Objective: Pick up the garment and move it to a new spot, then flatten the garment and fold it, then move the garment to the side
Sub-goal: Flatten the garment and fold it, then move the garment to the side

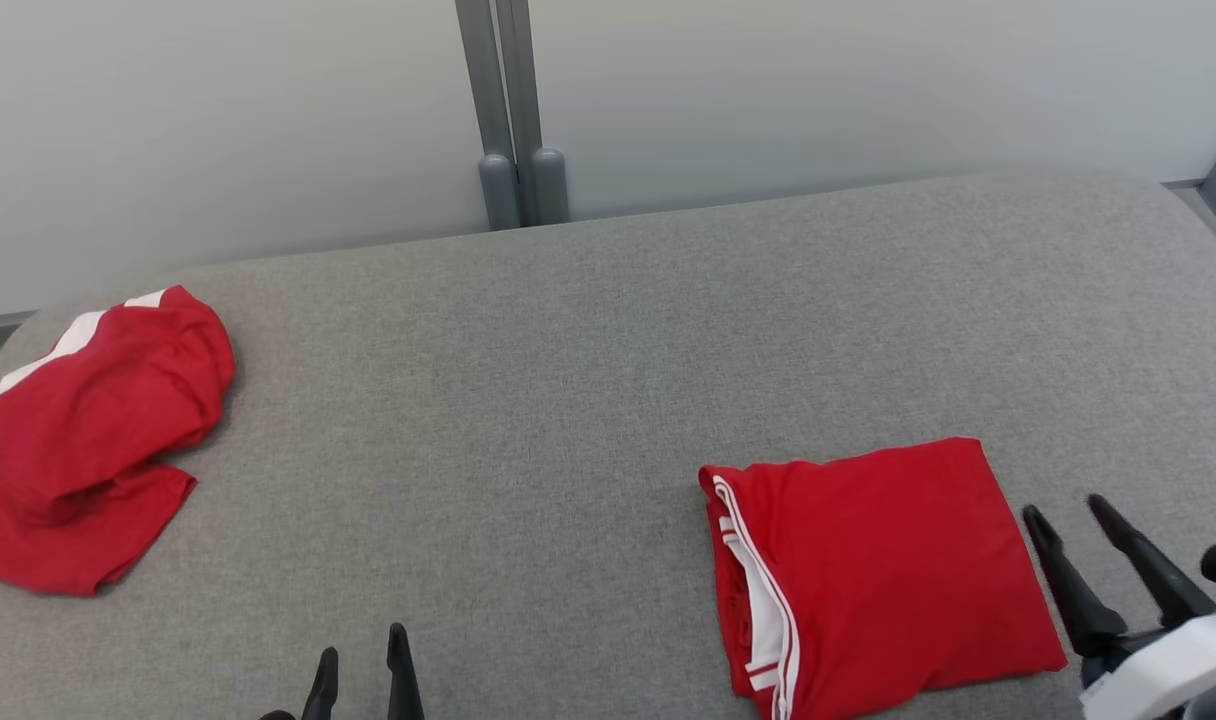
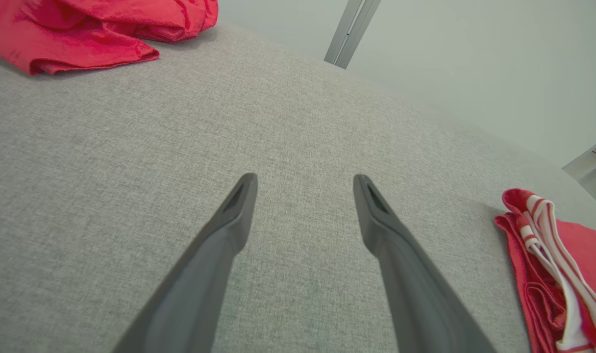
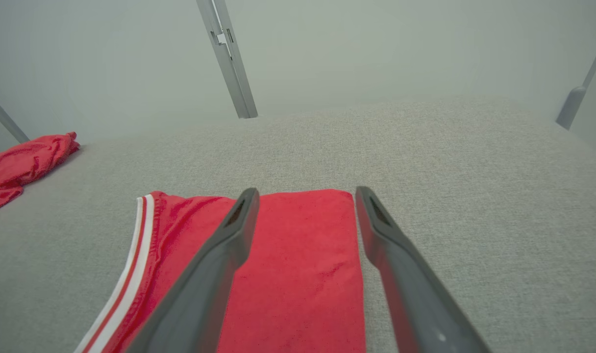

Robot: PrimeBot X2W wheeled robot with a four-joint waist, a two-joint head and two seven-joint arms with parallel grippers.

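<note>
A red garment (image 1: 878,570) with white trim lies folded into a neat rectangle on the right of the grey table (image 1: 568,400). My right gripper (image 1: 1066,509) stands open just off its right edge, holding nothing. In the right wrist view the open right gripper (image 3: 305,193) hovers over the folded garment (image 3: 288,264), one finger above the cloth and the other at its right edge. My left gripper (image 1: 363,665) is open at the table's front, apart from any cloth. In the left wrist view the left gripper (image 2: 303,181) is open over bare fabric, with the folded garment (image 2: 548,264) off to the right.
A second red garment (image 1: 88,440) with white panels lies crumpled at the table's far left edge, also seen as the crumpled garment (image 2: 82,29) and the crumpled garment (image 3: 18,164). A grey post (image 1: 513,110) rises behind the table against a pale wall.
</note>
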